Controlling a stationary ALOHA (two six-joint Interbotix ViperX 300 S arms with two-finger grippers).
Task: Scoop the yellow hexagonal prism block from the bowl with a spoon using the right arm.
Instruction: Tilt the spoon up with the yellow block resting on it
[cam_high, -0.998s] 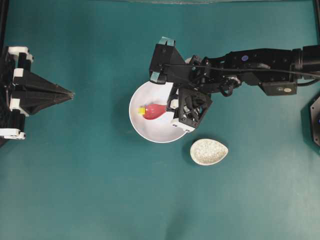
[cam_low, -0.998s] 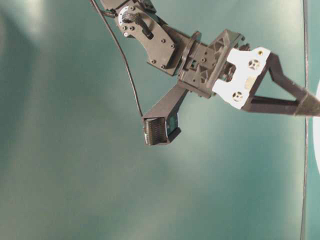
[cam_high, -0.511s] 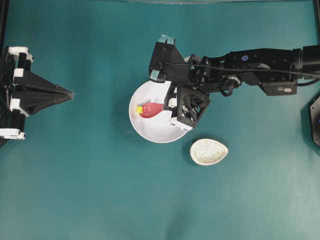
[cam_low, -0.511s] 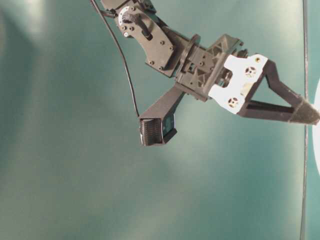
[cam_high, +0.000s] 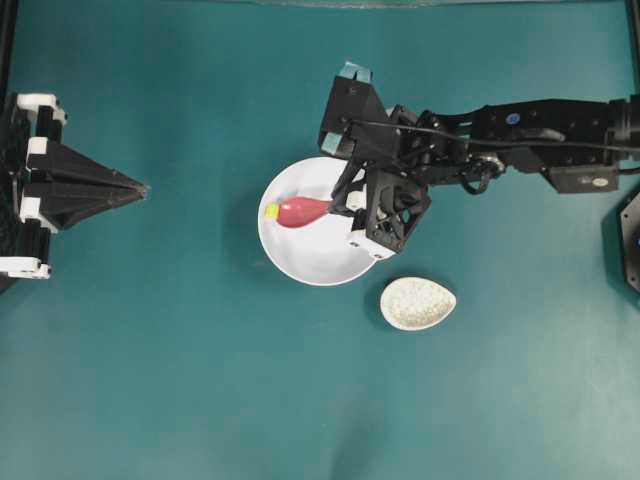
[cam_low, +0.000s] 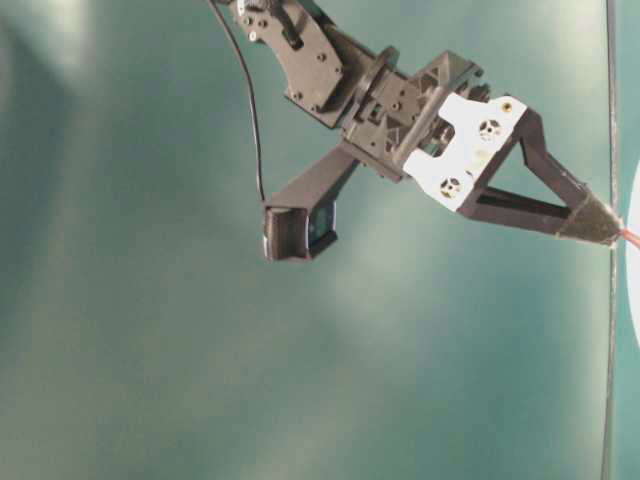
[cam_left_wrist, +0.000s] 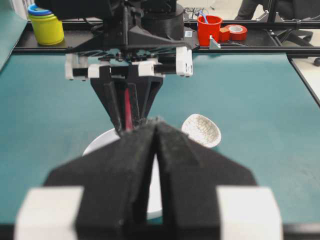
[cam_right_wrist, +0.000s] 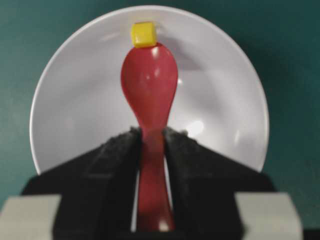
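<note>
Overhead: my right tool (cam_high: 345, 203) grips the spoon (cam_high: 303, 211) by its handle over the bowl (cam_high: 312, 262); the block (cam_high: 271, 211) touches the scoop's far tip. Left wrist view: my left tool (cam_left_wrist: 156, 131) is clenched, empty. Right wrist view: the block sits at the tip, near the bowl's far wall.

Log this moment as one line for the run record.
right fingers: shut on spoon | block: at spoon tip, against bowl far wall, not scooped | left fingers: shut, idle

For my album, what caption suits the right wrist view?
Robot hand pushes a red spoon against a yellow block in a white bowl.
</note>
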